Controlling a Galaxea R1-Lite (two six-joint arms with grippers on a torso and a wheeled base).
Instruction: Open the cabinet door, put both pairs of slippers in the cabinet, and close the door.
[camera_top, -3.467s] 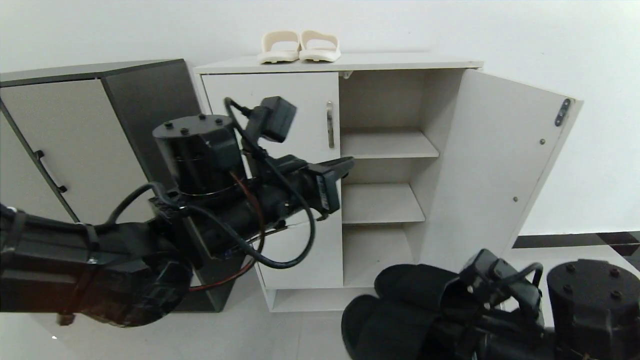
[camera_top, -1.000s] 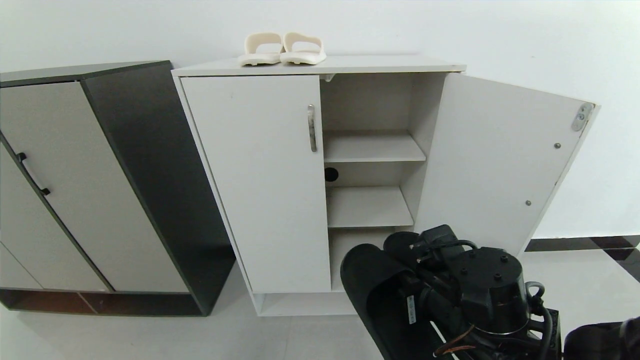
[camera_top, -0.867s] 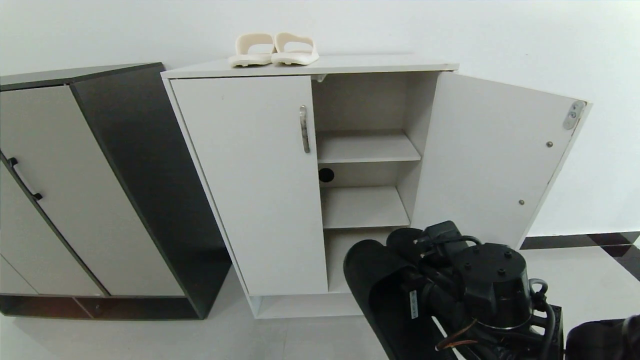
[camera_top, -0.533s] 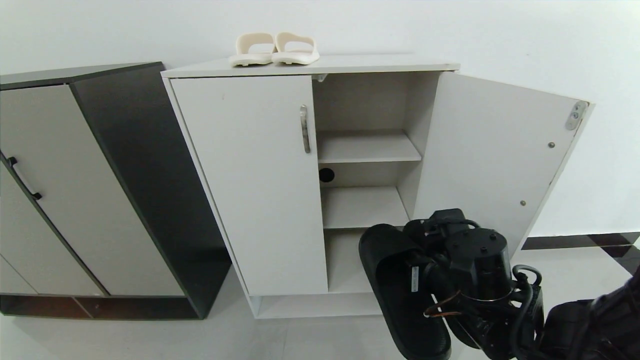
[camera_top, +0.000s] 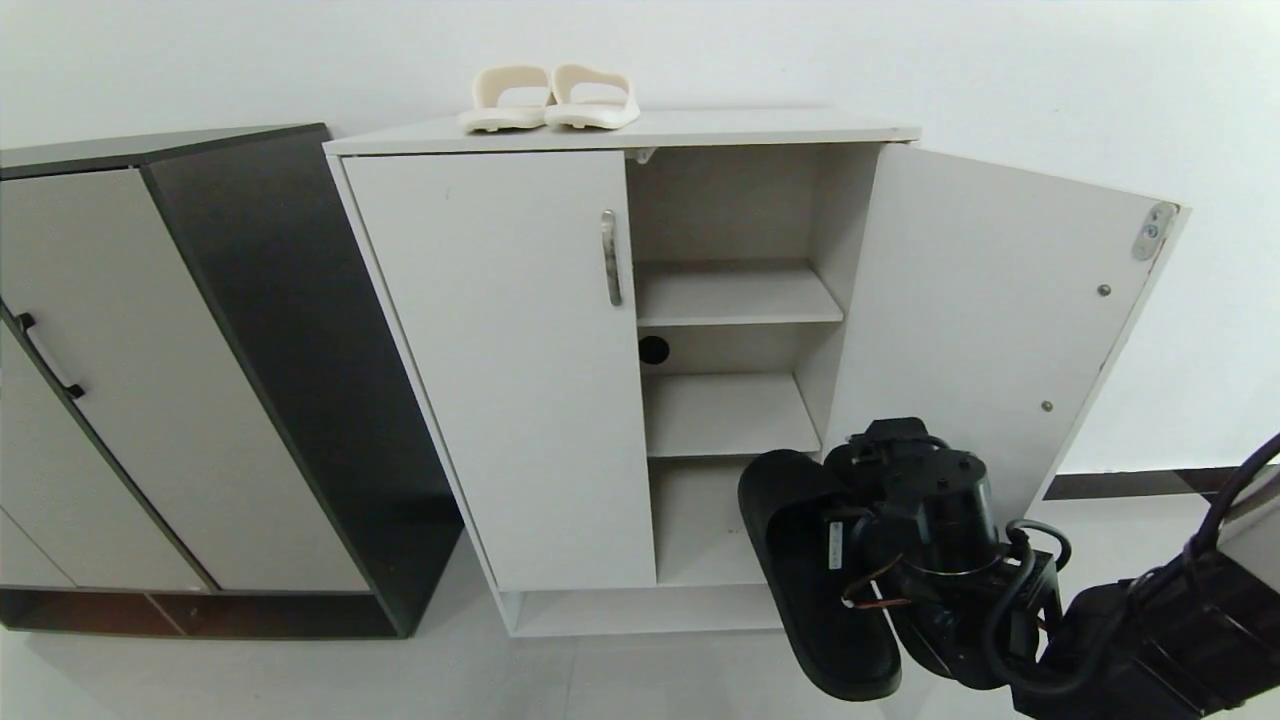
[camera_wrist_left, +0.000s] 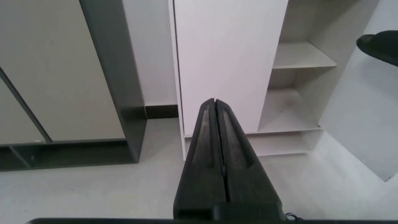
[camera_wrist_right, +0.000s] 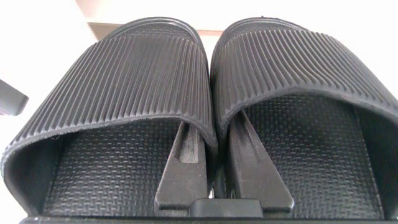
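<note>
The white cabinet (camera_top: 500, 350) stands with its right door (camera_top: 990, 320) swung open and its left door shut; three bare shelves (camera_top: 735, 295) show inside. A cream pair of slippers (camera_top: 550, 97) lies on the cabinet top. The black pair of slippers (camera_top: 815, 580) hangs low in front of the open side, toes toward the bottom compartment (camera_top: 700, 530). My right gripper (camera_wrist_right: 213, 171) is shut on that pair, one finger inside each slipper (camera_wrist_right: 137, 93), pinching their inner walls. My left gripper (camera_wrist_left: 214, 102) is shut on nothing, back from the cabinet (camera_wrist_left: 230, 62) above the floor.
A dark grey cabinet (camera_top: 250, 350) stands a little apart from the white one's left side. Pale floor tiles (camera_top: 400, 670) stretch in front, with a black strip (camera_top: 1130, 483) along the wall at the right. The open door juts out on the right.
The left arm has left the head view since 3.5 s ago, and the camera shifted. The right arm has carried the black pair closer to the cabinet's lower opening.
</note>
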